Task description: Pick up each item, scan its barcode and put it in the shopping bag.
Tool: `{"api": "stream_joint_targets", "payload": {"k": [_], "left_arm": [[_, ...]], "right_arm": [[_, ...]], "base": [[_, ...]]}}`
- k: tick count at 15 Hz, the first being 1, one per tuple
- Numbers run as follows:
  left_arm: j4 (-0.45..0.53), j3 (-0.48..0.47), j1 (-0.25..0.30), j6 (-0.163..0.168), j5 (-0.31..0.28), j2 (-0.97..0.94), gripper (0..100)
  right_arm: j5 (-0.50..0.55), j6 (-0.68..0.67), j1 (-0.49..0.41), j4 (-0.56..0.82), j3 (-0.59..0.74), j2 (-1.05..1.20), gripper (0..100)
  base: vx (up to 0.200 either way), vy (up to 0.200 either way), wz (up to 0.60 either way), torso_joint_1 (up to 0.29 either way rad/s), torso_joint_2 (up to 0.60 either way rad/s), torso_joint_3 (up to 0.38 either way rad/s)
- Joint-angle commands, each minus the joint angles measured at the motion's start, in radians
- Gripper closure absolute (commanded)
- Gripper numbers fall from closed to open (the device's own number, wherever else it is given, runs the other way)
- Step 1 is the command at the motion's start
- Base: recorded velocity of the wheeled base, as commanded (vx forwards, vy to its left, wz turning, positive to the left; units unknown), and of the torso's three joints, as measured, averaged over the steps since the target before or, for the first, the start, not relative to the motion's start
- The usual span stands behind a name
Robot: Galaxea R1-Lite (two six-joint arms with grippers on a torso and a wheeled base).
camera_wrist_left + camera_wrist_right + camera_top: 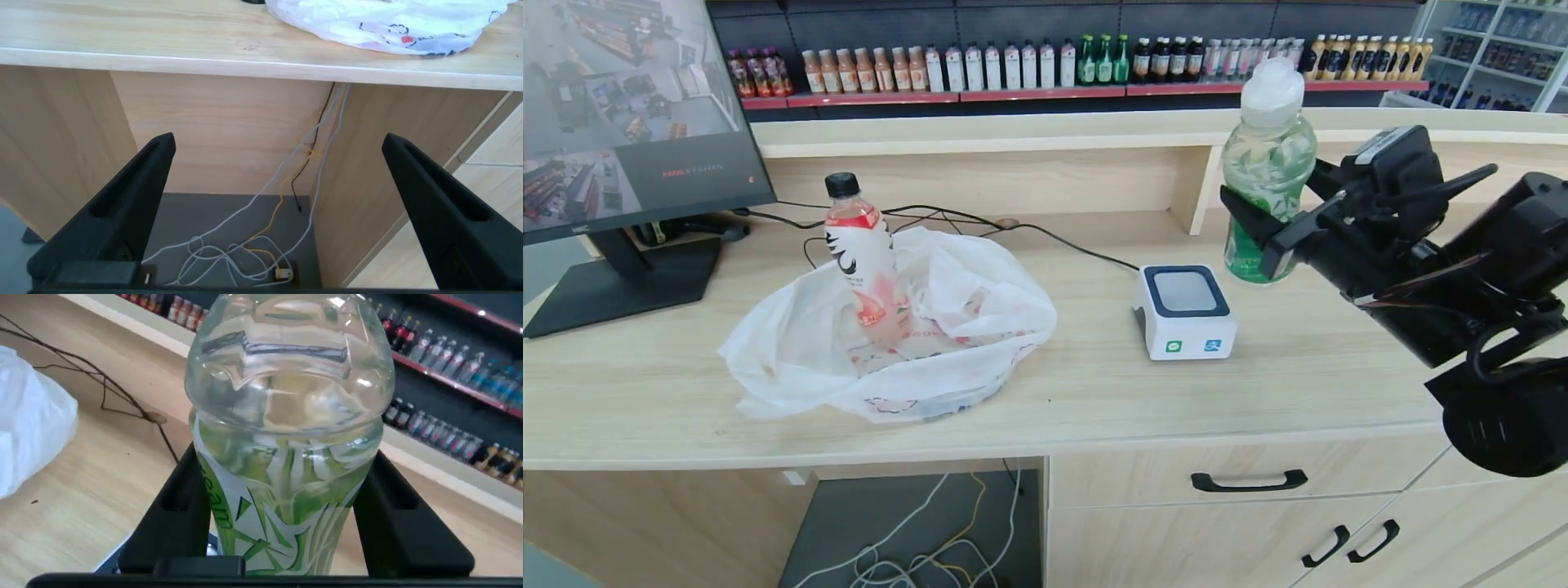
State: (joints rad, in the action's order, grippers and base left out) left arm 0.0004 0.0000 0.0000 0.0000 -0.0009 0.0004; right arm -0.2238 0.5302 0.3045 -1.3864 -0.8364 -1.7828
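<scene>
Green-label bottle (pixel 1267 175): upright, just right of scanner (pixel 1183 310), slightly behind it. Cannot tell if base touches counter (pixel 1094 392). Right gripper (pixel 1270 212) clamped across labelled lower body, one finger each side. Bottle looks only part full, so likely not top-heavy, with slick film label and thin wall. Best hold: mid-body, firm without crushing, kept upright. Left gripper (pixel 278 143): jaws wide apart, empty, low in front of counter edge. Shopping bag (pixel 890 343) left of scanner, pink bottle (pixel 866 261) standing inside.
</scene>
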Motion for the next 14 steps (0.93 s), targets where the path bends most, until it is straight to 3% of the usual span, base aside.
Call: {"api": "stream_joint_targets", "payload": {"k": [1,5,9,14], "left_arm": [[0.0,0.0,0.0,0.0,-0.001,0.0,0],[0.0,0.0,0.0,0.0,-0.001,0.0,0],[0.0,0.0,0.0,0.0,-0.001,0.0,0],[0.0,0.0,0.0,0.0,0.001,0.0,0]], "right_arm": [[-0.063,0.051,-0.038,-0.016,-0.044,-0.086,100],[-0.264,0.175,-0.033,-0.011,-0.119,-0.122,100],[-0.428,0.323,-0.042,-0.003,-0.092,-0.132,100],[-0.503,0.49,-0.038,-0.033,-0.017,-0.126,100]], "base": [[0.0,0.0,0.0,0.0,0.0,0.0],[0.0,0.0,0.0,0.0,0.0,0.0],[0.0,0.0,0.0,0.0,0.0,0.0],[0.0,0.0,0.0,0.0,0.0,0.0]]}}
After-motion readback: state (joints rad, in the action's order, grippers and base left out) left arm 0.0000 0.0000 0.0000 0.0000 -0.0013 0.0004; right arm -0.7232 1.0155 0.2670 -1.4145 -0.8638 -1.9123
